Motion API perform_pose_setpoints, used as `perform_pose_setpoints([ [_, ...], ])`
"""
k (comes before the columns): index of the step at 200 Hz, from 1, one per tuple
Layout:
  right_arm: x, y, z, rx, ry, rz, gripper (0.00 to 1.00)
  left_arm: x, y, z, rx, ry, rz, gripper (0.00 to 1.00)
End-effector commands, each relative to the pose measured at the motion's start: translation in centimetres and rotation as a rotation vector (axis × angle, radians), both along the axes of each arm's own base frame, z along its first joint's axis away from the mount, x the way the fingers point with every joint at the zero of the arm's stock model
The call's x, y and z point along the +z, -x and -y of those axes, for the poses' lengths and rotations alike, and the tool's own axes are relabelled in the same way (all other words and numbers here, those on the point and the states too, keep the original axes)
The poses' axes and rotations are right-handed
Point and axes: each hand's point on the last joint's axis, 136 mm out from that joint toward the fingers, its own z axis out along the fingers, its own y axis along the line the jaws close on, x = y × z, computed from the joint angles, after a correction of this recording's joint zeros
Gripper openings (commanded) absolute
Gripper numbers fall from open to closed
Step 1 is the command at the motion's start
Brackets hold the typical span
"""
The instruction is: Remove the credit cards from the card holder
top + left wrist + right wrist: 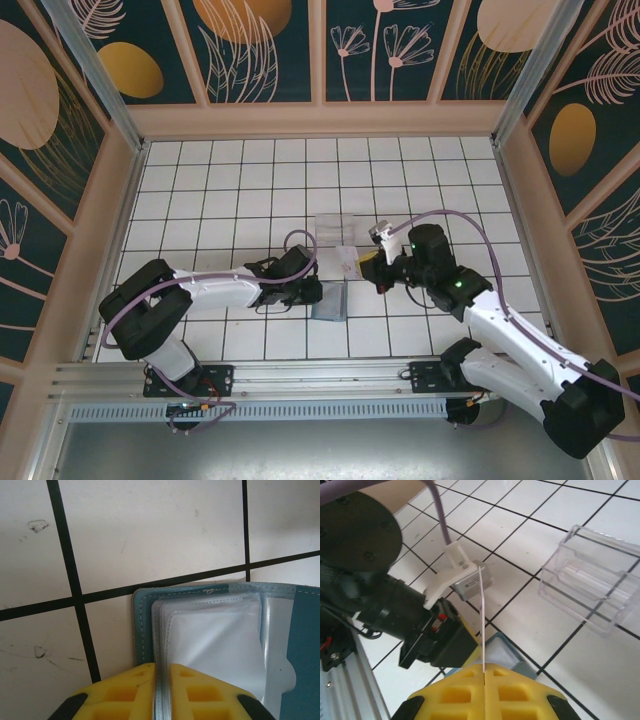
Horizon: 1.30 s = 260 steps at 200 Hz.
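Observation:
The slate-blue card holder (330, 302) lies open on the white tiles, its clear sleeves (215, 640) fanned out. My left gripper (161, 672) is shut on the edge of those sleeves and pins the card holder (141, 625) in place; from above the left gripper (308, 291) sits at the holder's left side. My right gripper (484, 672) is shut on a thin credit card (482, 615), seen edge-on and standing upright above the card holder (506, 652). In the top view the right gripper (372, 266) holds this pale credit card (345, 262) just above and right of the holder.
A clear plastic box (335, 225) stands on the tiles just behind the credit card, also at the right in the right wrist view as the clear box (592, 587). The left arm's wrist (395, 615) is close on the right gripper's left. Wooden walls ring the tiled floor.

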Motion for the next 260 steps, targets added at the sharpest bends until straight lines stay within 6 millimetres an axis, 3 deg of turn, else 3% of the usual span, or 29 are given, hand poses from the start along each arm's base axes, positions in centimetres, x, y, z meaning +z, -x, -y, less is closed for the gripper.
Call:
perform_pose_setpoints([
  [1,0.3,-1.3,0.7,-0.039,0.067,0.044,0.00,-1.5,1.5,-2.6,0.009,-0.116,-0.049,0.19],
  [52,1.0,-2.6,1.6,-0.130,0.084,0.069,0.00,1.2,0.8,-1.8,-0.023,-0.115,-0.012,0.32],
  [97,1.3,-3.4,2.6,-0.195,0.116,0.093,0.00,3.4,0.3,-0.3,-0.064,-0.105,0.013,0.34],
  [160,1.7,-5.6,3.1,-0.246,0.183,0.136,0.00,4.5,0.2,0.8,-0.070,-0.069,0.030,0.35],
  [214,1.1,-7.8,-0.4,0.017,0.340,0.190,0.00,3.9,0.8,0.5,-0.042,-0.021,0.017,0.31],
  [260,-1.8,-10.4,-1.8,0.251,0.526,0.182,0.00,3.5,1.6,0.2,-0.050,-0.003,-0.004,0.31],
])
